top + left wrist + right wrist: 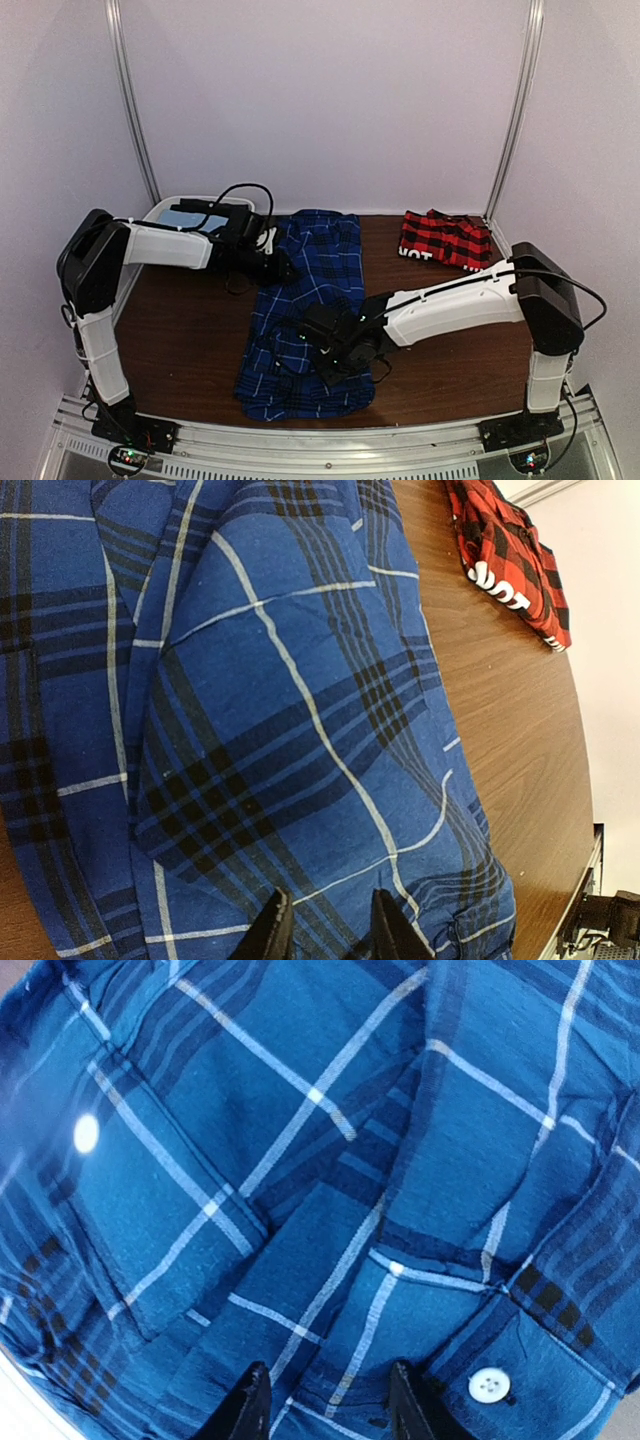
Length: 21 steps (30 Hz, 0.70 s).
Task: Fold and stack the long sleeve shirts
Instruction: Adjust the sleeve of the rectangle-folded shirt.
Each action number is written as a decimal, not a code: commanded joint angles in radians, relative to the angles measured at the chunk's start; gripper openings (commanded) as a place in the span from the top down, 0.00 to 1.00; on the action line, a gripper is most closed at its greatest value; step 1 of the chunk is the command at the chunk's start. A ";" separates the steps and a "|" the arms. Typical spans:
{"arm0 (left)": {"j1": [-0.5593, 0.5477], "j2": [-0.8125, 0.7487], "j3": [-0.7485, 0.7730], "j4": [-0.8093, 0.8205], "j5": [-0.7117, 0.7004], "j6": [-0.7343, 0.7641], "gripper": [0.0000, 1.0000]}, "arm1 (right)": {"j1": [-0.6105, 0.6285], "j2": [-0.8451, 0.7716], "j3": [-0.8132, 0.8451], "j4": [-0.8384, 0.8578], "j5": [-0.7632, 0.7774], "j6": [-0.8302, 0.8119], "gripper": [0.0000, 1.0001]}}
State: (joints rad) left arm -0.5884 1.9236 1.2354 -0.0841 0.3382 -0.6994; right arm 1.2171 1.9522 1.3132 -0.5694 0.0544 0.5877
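While both arms reach in over the desk [190,340], your dark blue plaid shirt [322,265] lies stretched down the middle of it, from near the far edge towards the arm bases, its near end rumpled. Your left hand [330,932] sits at the shirt's left edge, towards the far end. Its fingers are partly apart with plaid cloth in the gap, and you cannot tell from these views whether it pinches that cloth. Your right hand [330,1410] is low over the near half, fingers likewise partly apart above creased folds, with a white button [489,1384] just beside one fingertip. Whether it grips is unclear too. The red-and-black check shirt [445,240] lies bunched at the far right corner, well apart from the blue one.
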 commanded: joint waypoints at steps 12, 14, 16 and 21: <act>0.016 0.011 0.031 0.013 0.024 0.021 0.72 | 0.011 -0.027 0.108 -0.112 -0.041 -0.046 1.00; 0.017 0.010 0.034 0.012 0.025 0.022 0.72 | 0.012 -0.031 0.104 -0.108 -0.080 -0.053 1.00; 0.018 0.013 0.037 0.013 0.025 0.023 0.72 | 0.011 -0.030 0.098 -0.098 -0.120 -0.057 1.00; 0.019 0.029 0.049 0.012 0.035 0.025 0.72 | 0.010 -0.024 0.089 -0.062 -0.173 -0.054 1.00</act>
State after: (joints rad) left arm -0.5774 1.9305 1.2465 -0.0845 0.3557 -0.6960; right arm 1.2198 1.9575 1.3987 -0.6540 -0.0513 0.5449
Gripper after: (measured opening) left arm 0.278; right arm 0.008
